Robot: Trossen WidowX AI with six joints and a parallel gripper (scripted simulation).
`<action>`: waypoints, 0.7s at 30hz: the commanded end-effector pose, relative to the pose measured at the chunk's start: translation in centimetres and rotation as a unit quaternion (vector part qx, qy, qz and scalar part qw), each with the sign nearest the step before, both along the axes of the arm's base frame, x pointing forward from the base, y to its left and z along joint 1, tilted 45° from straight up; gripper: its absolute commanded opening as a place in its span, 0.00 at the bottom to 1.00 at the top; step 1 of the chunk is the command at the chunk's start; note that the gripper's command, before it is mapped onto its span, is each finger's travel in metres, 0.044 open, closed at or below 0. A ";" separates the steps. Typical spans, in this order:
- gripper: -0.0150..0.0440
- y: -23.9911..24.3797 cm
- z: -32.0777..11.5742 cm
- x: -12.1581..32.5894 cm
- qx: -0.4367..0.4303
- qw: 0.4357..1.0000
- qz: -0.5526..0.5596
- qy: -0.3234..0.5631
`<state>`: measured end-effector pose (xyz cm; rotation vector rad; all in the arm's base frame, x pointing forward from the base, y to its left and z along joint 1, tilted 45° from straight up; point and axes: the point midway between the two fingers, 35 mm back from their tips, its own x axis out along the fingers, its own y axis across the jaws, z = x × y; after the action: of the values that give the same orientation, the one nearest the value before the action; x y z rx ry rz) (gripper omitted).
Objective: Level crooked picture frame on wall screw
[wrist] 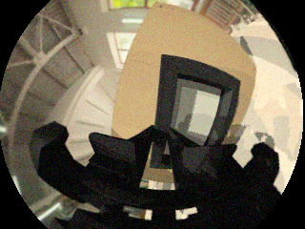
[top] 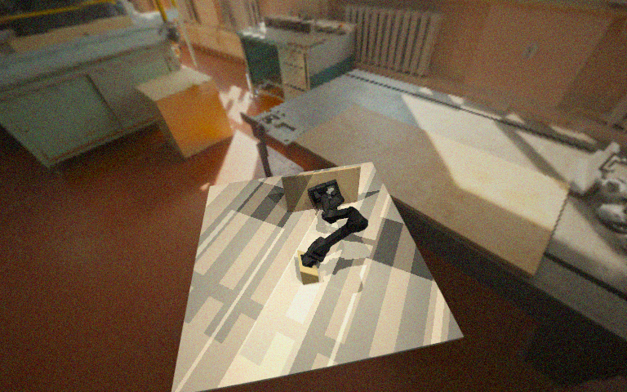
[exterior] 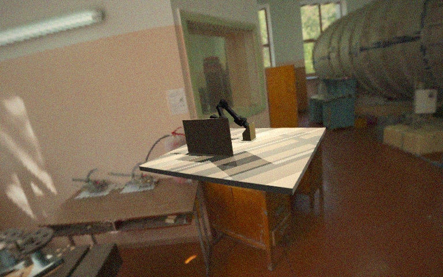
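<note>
The picture frame (top: 323, 184) (wrist: 167, 91) is dark, with a pale grey picture inside. It is in front of the upright tan panel (top: 295, 193) (wrist: 138, 76). In the top view its top edge rises to the right a little more steeply than the panel's top, so it looks tilted, right side higher. My gripper (top: 325, 199) (wrist: 160, 128) is shut on the frame's lower edge, near its lower left corner in the wrist view. The screw and the notched strip are hidden behind the frame. In the exterior view the panel (exterior: 207, 137) hides frame and gripper.
The arm's base is on a tan block (top: 309, 276) (exterior: 250, 132) facing the panel. Both stand on the patterned table top (top: 277, 351) (exterior: 277, 178), which has striped light and shadow across it. The arm (top: 340, 235) (exterior: 232, 112) bends up between block and panel.
</note>
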<state>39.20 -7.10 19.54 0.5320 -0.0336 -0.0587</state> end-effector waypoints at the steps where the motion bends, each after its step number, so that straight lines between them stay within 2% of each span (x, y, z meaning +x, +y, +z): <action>1: 0.25 0.0 0.0 0.0 0.014 1.000 0.000 -0.001; 21: 0.25 0.0 0.1 0.0 0.067 0.998 0.001 -0.004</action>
<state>39.20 -7.09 19.57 0.6454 -0.0364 -0.0559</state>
